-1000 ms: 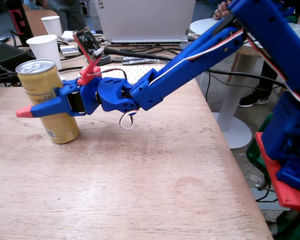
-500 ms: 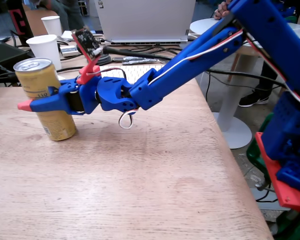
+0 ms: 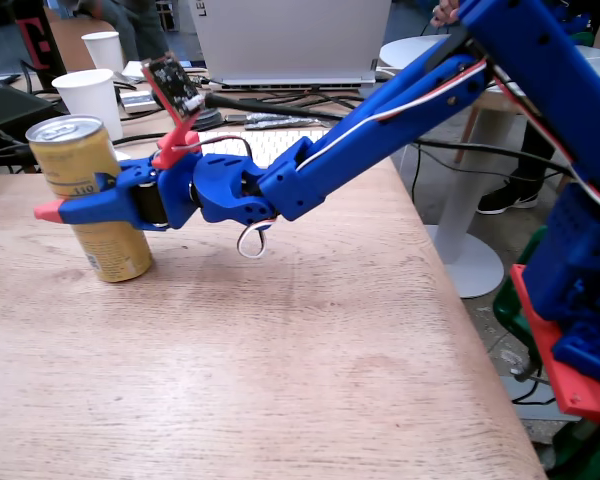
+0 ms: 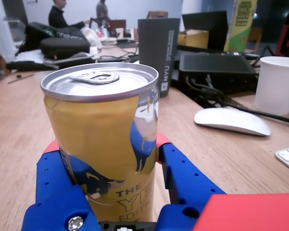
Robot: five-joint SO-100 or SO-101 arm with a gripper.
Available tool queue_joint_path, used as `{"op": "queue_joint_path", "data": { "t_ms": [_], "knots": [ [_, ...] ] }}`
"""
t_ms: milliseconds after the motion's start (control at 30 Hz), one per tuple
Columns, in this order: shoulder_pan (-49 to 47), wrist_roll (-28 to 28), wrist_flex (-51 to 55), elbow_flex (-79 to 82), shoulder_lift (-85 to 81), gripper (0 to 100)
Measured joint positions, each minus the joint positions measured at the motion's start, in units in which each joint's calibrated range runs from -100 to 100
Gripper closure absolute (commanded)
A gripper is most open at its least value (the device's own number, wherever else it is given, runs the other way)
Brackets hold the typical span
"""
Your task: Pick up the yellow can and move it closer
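The yellow can (image 3: 77,160) stands at the left of the wooden table (image 3: 280,350), leaning slightly, its silver pull-tab top showing. My blue gripper (image 3: 65,197) reaches in from the right and is shut on the can at mid height; the near finger's red tip (image 3: 48,211) shows in front, while the far finger is hidden behind the can. In the wrist view the can (image 4: 98,130) fills the space between the two blue fingers (image 4: 183,173), both pressed against its sides, and the gripper (image 4: 106,144) holds it around the middle of the body.
Two white paper cups (image 3: 92,97) (image 3: 105,48) stand behind the can, with a keyboard (image 3: 265,145), cables and a laptop (image 3: 290,40) further back. The wrist view shows a white mouse (image 4: 231,121), a cup (image 4: 278,85) and a dark tumbler (image 4: 159,48). The table's right edge (image 3: 470,330) drops off.
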Motion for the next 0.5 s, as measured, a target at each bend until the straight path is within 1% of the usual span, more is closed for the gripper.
{"op": "queue_joint_path", "data": {
  "t_ms": [100, 167, 300, 433, 500],
  "knots": [
    [-0.09, -0.44, 1.66, 0.9, -2.77, 77],
    [-0.38, -0.44, 5.55, 3.52, -6.74, 77],
    [-2.63, -0.44, 18.39, 11.72, -20.06, 77],
    [-3.85, -0.44, 26.92, 19.66, -37.18, 77],
    [-3.57, -0.44, 31.55, 27.14, -47.12, 77]
  ]
}}
